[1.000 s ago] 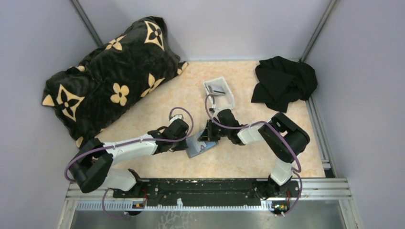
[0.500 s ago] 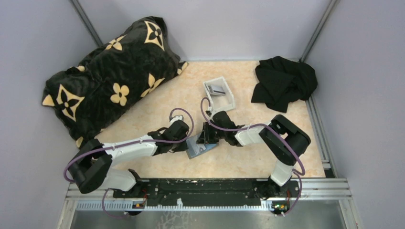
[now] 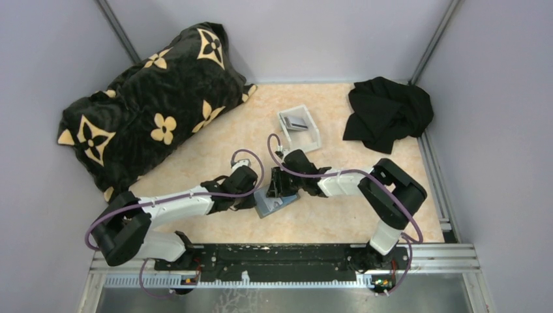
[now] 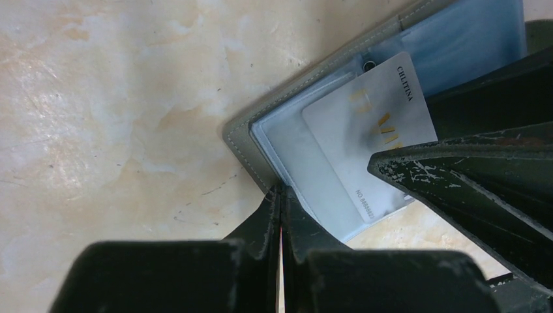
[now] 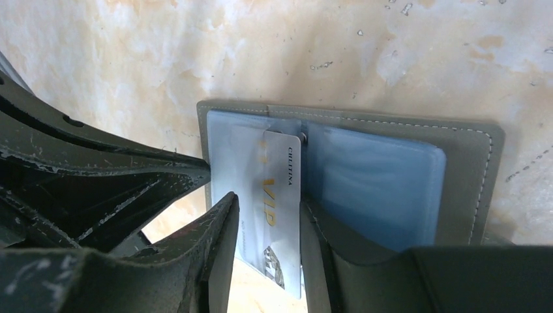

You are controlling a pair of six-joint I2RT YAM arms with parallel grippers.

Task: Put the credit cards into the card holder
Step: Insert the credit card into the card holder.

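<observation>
Two arms meet over the card holder (image 5: pixel 463 169), which lies open and flat on the beige marbled table (image 3: pixel 215 153), near the middle and a little toward the near edge. Both inner panels face up, each covered by a clear sleeve.

One white card (image 4: pixel 372 130) with gold lettering sits in the sleeve of one panel, close to the fold. Part of it is tucked in and the rest sticks out toward the fold.

The right gripper (image 5: pixel 269 201) has its fingers apart, one on each side of the protruding card. They straddle the card and do not clamp it.

The left gripper (image 4: pixel 280 215) has its fingers pressed together. Its tips are right at the rim of the card holder, near a corner. I cannot tell whether they pinch any material there.

Farther back stands a small white tray (image 3: pixel 312 138) with a second card (image 3: pixel 297 122), dark grey, lying inside it. A crumpled black cloth (image 3: pixel 388 114) lies in the far right corner. A black cushion (image 3: pixel 153 104) with tan flower shapes fills the far left.
</observation>
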